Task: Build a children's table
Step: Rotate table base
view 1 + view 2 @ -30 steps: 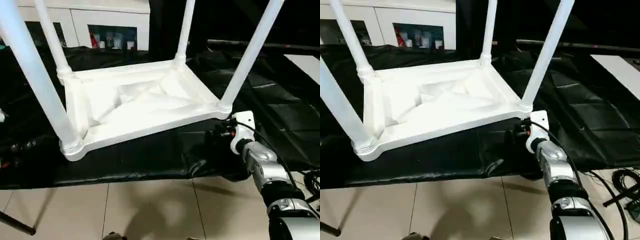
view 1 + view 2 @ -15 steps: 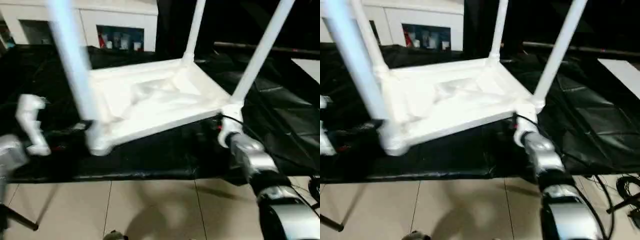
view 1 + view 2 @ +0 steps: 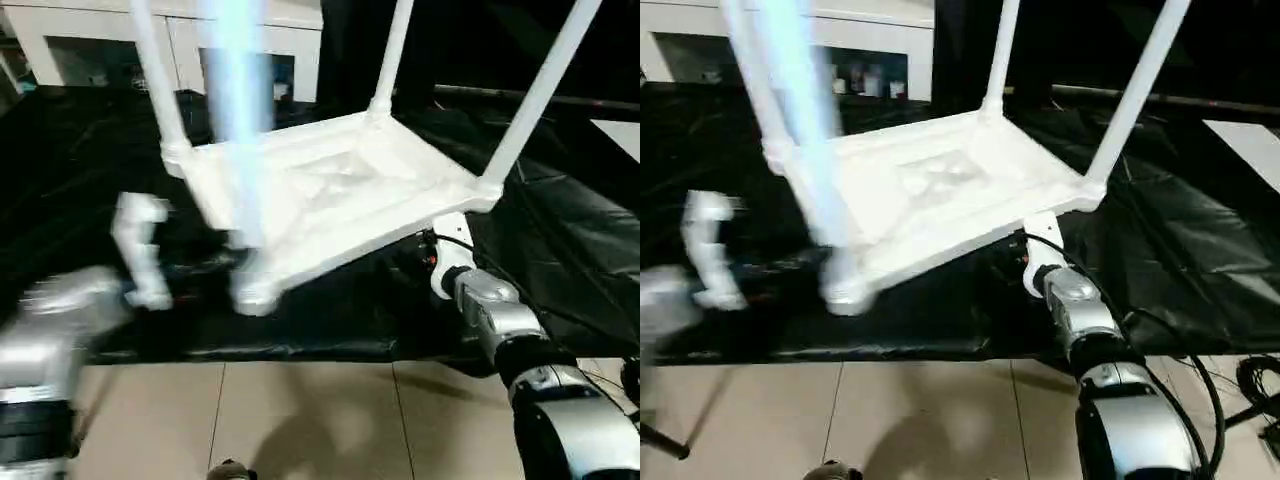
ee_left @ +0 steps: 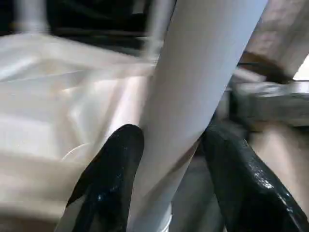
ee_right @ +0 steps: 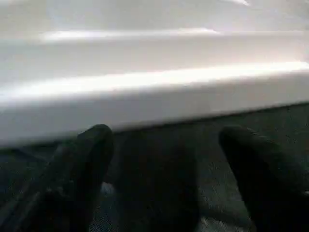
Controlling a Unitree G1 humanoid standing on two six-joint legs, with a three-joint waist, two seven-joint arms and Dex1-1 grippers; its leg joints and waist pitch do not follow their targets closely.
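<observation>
The children's table stands upside down, its white tabletop [image 3: 340,190] on black sheeting with its white legs pointing up. My left gripper [image 4: 172,137] is partly open around the near leg [image 3: 238,130] just above its corner socket. One black finger [image 4: 111,179] stands on each side of that leg [image 4: 203,87]. In the head view the left wrist [image 3: 140,250] sits left of that corner. My right gripper [image 5: 166,137] is open, low on the sheet below the tabletop's white edge [image 5: 154,96], by the near right corner [image 3: 485,192].
Black sheeting [image 3: 560,250] covers the low platform under the table. Tiled floor [image 3: 300,420] lies in front of it. A white cabinet [image 3: 100,30] stands behind, and cables [image 3: 1250,380] lie on the floor at the right.
My left arm has come in from the left up to the near leg. The table's near corner has swung to the right. The whole view has shifted too.
</observation>
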